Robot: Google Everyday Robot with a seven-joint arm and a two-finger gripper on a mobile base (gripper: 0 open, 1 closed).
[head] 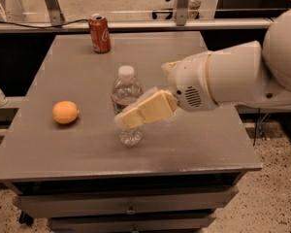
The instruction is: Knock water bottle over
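The water bottle [126, 93] stands upright near the middle of the grey table [77, 149]. It is clear ribbed plastic with a white cap and a label band. My gripper [127, 118] reaches in from the right on a large white arm [233, 76]. Its cream-coloured fingers [150, 108] lie across the front of the bottle's lower half and hide part of it. They are not pressed against the bottle's right side.
A red soda can [100, 33] stands at the table's back left. An orange [66, 112] lies at the left. Metal frame legs [181, 4] and a rail run behind the table. Drawers [131, 210] sit below the front edge.
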